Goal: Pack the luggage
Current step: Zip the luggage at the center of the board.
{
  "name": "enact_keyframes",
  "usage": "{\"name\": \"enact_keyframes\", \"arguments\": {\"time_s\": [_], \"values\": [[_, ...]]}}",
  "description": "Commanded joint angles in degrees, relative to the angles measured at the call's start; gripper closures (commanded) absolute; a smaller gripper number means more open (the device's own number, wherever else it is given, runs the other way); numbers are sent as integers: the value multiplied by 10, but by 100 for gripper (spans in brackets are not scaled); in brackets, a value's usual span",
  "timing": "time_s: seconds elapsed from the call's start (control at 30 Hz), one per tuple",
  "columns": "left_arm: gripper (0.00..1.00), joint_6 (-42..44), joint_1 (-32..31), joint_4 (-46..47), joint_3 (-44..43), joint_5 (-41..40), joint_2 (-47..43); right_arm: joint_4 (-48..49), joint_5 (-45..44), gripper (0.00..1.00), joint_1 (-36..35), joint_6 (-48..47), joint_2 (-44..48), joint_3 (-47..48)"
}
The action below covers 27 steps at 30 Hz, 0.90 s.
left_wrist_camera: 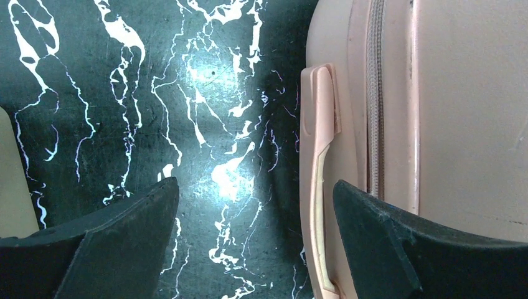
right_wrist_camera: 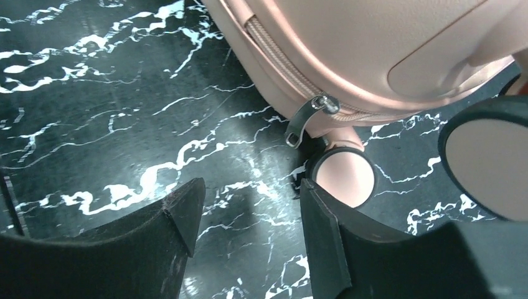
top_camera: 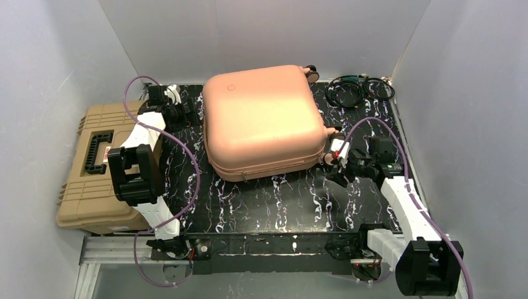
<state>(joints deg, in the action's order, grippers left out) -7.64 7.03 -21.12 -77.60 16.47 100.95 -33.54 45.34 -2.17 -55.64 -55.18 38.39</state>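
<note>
The peach-pink luggage (top_camera: 261, 118) lies flat and closed on the black marbled table (top_camera: 261, 205), wheels to the right. My left gripper (top_camera: 182, 113) is at its left side, open and empty. In the left wrist view the gripper (left_wrist_camera: 255, 184) has the luggage's side handle (left_wrist_camera: 317, 174) between its fingers, next to the right finger, beside the zipper (left_wrist_camera: 373, 93). My right gripper (top_camera: 336, 161) is at the near right corner, open and empty. In the right wrist view it (right_wrist_camera: 252, 184) is just below the metal zipper pull (right_wrist_camera: 302, 121) and beside a wheel (right_wrist_camera: 345, 174).
A tan ribbed toolbox (top_camera: 93, 168) with a black handle stands at the left, partly off the table. Coiled black cables (top_camera: 358, 90) lie at the back right. White walls close in three sides. A second wheel (right_wrist_camera: 492, 168) is at the right.
</note>
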Motion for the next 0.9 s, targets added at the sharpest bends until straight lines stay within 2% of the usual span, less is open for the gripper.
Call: {"name": "enact_keyframes", "arguments": {"time_s": [0.0,0.17,0.3,0.37,0.53,0.73,0.87], "values": [[8,12,4,0,-2,-15,-2,172,-23,35,-34,41,-26,-26],[8,15,3,3,5,-19,-1,277,-170,35,-163,90,-46,-57],[8,18,4,6,11,-20,-5,330,-280,38,-182,143,-58,-55],[8,19,4,7,12,-21,-5,349,-307,39,-182,152,-56,-55],[9,16,4,7,9,-16,-1,341,-329,42,-181,175,-52,-43],[9,14,5,7,10,-14,-5,244,-232,31,-180,191,-43,3],[9,12,5,11,14,-11,-7,242,-234,30,-178,259,-37,23]]}}
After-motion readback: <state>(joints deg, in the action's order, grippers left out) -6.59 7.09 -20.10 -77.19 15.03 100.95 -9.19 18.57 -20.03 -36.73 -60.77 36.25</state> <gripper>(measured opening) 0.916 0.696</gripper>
